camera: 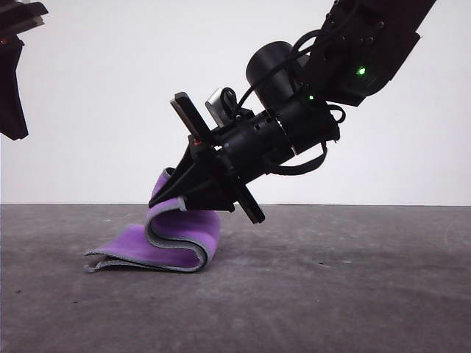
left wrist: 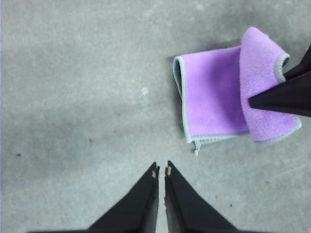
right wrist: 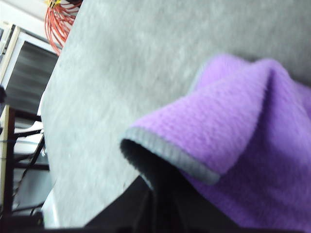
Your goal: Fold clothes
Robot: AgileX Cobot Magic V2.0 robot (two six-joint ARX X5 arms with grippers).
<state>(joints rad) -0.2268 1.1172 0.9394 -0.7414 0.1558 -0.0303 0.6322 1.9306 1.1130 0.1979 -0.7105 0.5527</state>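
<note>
- Purple pile fills my right wrist view: the right gripper (camera: 176,185) is clamped on one edge of the cloth (camera: 173,235), its jaws closed over the grey stitched edging (right wrist: 170,158).
- From the front I see that arm angled down and to the left, with the pinched edge lifted above the rest of the cloth.
- My left gripper (left wrist: 161,171) hangs off to the side, well apart from the cloth, with its jaws together and nothing between them.
- The cloth lies on the table (camera: 353,294) near the centre. Its lower part rests flat, purple side up, and the raised part curls back over it in an S-shaped wave.
- I judge the fold to be under way but not finished: the lifted edge is carried partly over the flat layer, yet it has not been laid down or lined up with the far edge.
- What is left, as I read it: bring the edge across, set it flat, let go, then perhaps a second fold.
- The table is a matt grey, slightly mottled surface with a few small specks.
- Behind it the front view shows a plain white wall (camera: 110,88); the right wrist view catches orange cables (right wrist: 60,17) and dark shelving (right wrist: 19,141) past the table's edge.
</note>
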